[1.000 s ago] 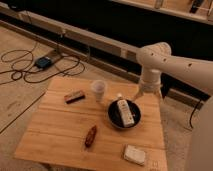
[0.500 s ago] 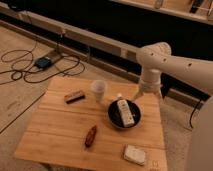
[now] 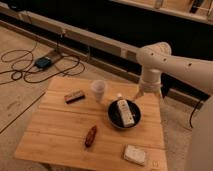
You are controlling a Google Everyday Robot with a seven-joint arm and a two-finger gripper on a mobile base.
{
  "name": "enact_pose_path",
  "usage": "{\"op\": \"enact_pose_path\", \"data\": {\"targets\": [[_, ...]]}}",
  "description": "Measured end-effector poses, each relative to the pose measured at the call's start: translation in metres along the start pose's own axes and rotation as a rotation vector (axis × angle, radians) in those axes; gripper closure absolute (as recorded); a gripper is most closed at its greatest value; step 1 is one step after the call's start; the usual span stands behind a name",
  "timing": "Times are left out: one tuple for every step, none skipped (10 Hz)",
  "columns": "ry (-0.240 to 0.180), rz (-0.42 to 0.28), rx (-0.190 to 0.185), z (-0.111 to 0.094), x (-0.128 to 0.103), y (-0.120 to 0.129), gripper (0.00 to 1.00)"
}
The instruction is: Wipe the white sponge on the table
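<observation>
1. Camera view: the surface (image 3: 60,130) fills the lower left and centre of frame. Its lower right corner is cut off at the bottom edge.
2. The arm (image 3: 172,59) enters from the right. The claw (image 3: 148,95) hangs at the upper right edge of the surface, well apart from the sponge. Open or closed: open. Nothing evident in it.
3. The black bowl (image 3: 110,114) sits centre frame with a white bottle (image 3: 124,111) lying in it, between claw and sponge. Judgement: route round its right side.
4. The white sponge (image 3: 134,154) lies flat at lower right, ungrasped. Judgement: descend squarely, grip its short sides, then stroke left over bare planks.
5. A small brown object (image 3: 90,136) lies lower centre, identity unclear, and may obstruct wiping.
</observation>
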Motion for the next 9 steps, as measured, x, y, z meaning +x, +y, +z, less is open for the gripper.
{"op": "enact_pose_path", "data": {"targets": [[-0.005,0.004,-0.001,-0.001,0.010,-0.004,0.20],[-0.013,0.001,-0.004,0.001,0.020,-0.008,0.20],[-0.023,-0.002,-0.009,0.004,0.027,-0.010,0.20],[-0.031,-0.003,-0.028,0.014,0.039,-0.010,0.20],[-0.029,-0.002,-0.043,0.026,0.049,-0.009,0.20],[-0.023,0.002,-0.055,0.039,0.056,-0.009,0.20],[-0.005,0.012,-0.064,0.058,0.066,-0.010,0.20],[0.006,0.023,-0.075,0.071,0.071,-0.009,0.20],[0.015,0.037,-0.086,0.079,0.075,-0.009,0.20]]}}
